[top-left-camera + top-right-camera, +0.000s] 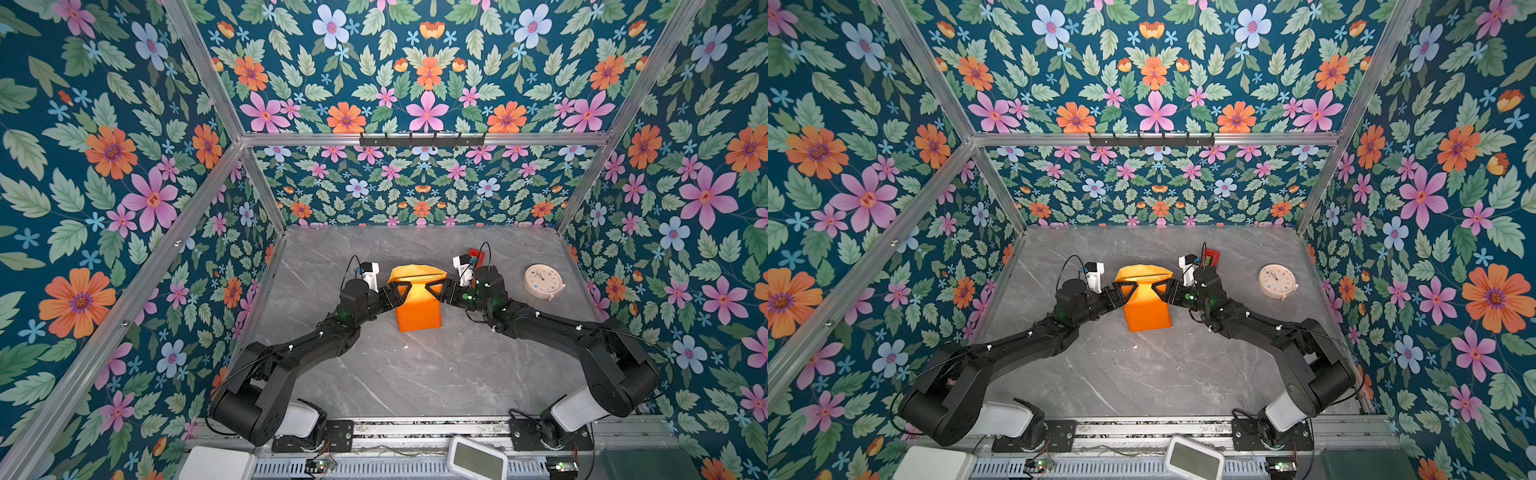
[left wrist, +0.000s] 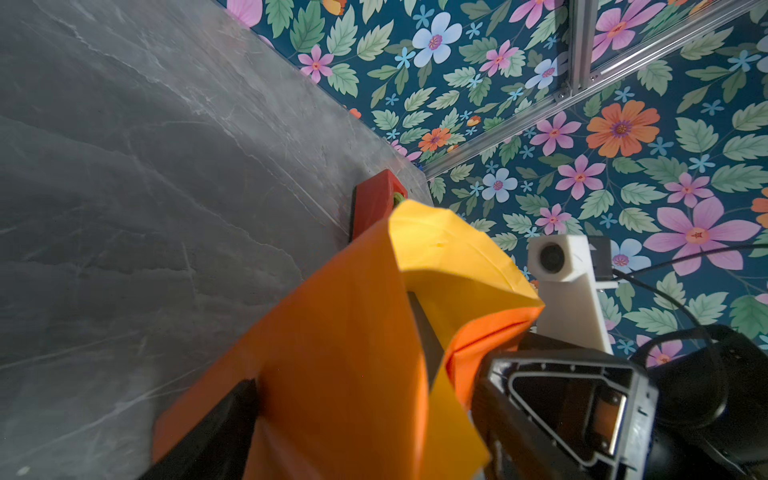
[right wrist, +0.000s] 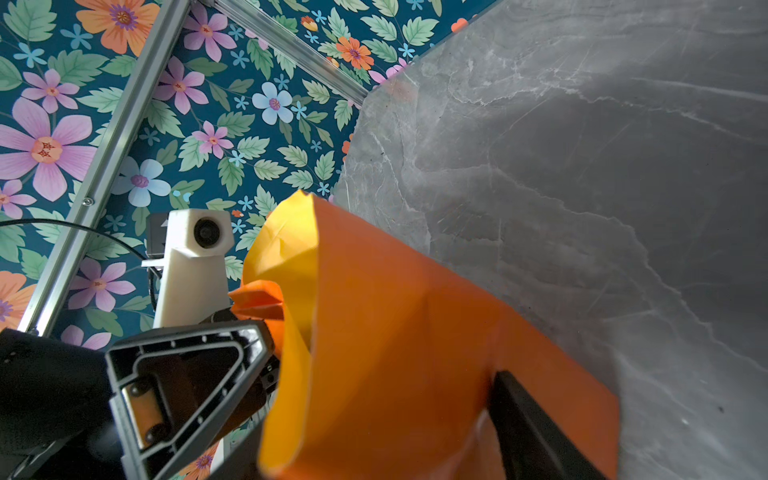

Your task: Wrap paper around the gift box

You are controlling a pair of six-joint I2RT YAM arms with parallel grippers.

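- Premises: a grey marbled tabletop (image 1: 415,374), closed in by floral-papered walls (image 1: 124,166) on an aluminium frame (image 1: 216,75).
- The paper (image 1: 419,309) stands mid-table as an orange block, glossy face outward. At its far end it rises loose, the yellow face showing inside an open mouth.
- The gift box is nowhere visible. I judge it to be inside that block, with the sheet drawn round it and the far end not yet closed.
- The left gripper (image 1: 405,291) and right gripper (image 1: 434,289) meet the paper from opposite sides at that open end, where the sheet narrows to a waist. In my judgement they are placed there to tuck the side flaps in.
- Each wrist view shows one finger of its own gripper, left (image 2: 208,419) and right (image 3: 536,419), lying against the orange face. The partner finger is partly hidden by the sheet.
- The jaws of both stand open, but whether they clamp the paper or merely press it, I cannot tell.
- The red tape dispenser (image 1: 476,254) sits just behind the right gripper, presumably kept near for sealing.
- A small round clock (image 1: 542,282) lies well apart to the right, with nothing touching it.
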